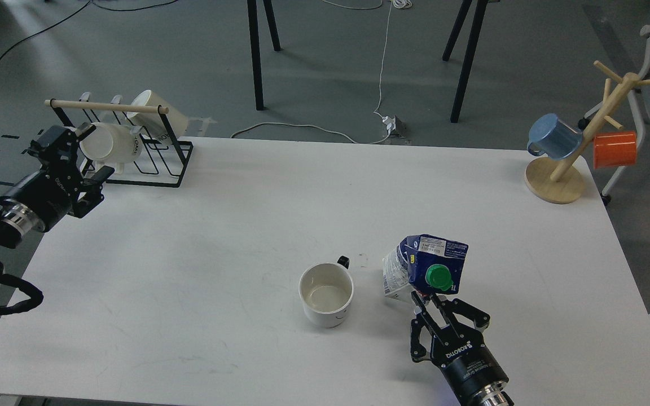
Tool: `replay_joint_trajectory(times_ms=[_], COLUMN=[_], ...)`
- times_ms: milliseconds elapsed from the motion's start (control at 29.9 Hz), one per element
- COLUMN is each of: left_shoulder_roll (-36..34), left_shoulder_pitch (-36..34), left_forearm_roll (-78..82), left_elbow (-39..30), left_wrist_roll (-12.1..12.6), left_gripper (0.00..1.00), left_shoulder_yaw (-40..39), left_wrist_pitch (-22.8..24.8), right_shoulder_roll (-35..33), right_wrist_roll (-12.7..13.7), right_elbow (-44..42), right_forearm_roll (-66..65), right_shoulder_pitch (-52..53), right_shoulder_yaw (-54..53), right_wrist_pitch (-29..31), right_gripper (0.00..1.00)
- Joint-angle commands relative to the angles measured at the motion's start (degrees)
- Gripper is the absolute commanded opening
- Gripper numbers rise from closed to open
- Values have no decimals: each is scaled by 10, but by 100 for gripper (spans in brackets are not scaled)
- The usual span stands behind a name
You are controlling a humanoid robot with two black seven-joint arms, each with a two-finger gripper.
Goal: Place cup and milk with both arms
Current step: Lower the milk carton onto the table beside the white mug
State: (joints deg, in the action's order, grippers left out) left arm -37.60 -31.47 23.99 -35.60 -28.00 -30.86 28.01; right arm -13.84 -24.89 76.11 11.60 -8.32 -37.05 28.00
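Placing step nearly done: cup (326, 294) upright on tabletop (218, 237), milk tilted, lower centre. Right claw (437, 309) nearly closed just below milk; left claw (79, 155), upper left, open. Next: clear withdrawal without tipping carton.

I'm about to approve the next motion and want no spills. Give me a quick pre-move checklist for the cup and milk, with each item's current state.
1. cup upright on the table: ok.
2. milk tilted, green cap on: not ok, and the carton is dented.
3. Cup and milk apart, not touching: ok.
4. right gripper nearly closed, just at the milk: ok; contact cannot tell.
5. left gripper clear of the cup: ok, it is far off by the mug rack; open.
6. Cup empty: cannot tell.
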Motion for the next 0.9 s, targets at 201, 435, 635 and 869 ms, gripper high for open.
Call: replay_joint_trajectory(times_ms=[201,435,635,869], left_shoulder_roll=[0,-1,-1,0], left_shoulder_pitch=[1,0,0,0], left_forearm_roll=[0,0,0,0], left_elbow=[0,0,0,0], left_wrist_roll=[0,0,0,0], left_gripper=[99,99,99,99], left_shoulder_yaw=[0,0,0,0], left_wrist_pitch=[0,0,0,0], right_shoulder_roll=[8,14,14,14], right_wrist_roll=[2,2,3,4], right_elbow=[-15,-27,-28,-32], right_forearm_roll=[-14,-16,-16,-16], right_shoulder_pitch=[2,2,3,3], right_shoulder_yaw=[12,12,12,12], right_wrist_pitch=[0,0,0,0], right_gripper=[23,24,29,37])
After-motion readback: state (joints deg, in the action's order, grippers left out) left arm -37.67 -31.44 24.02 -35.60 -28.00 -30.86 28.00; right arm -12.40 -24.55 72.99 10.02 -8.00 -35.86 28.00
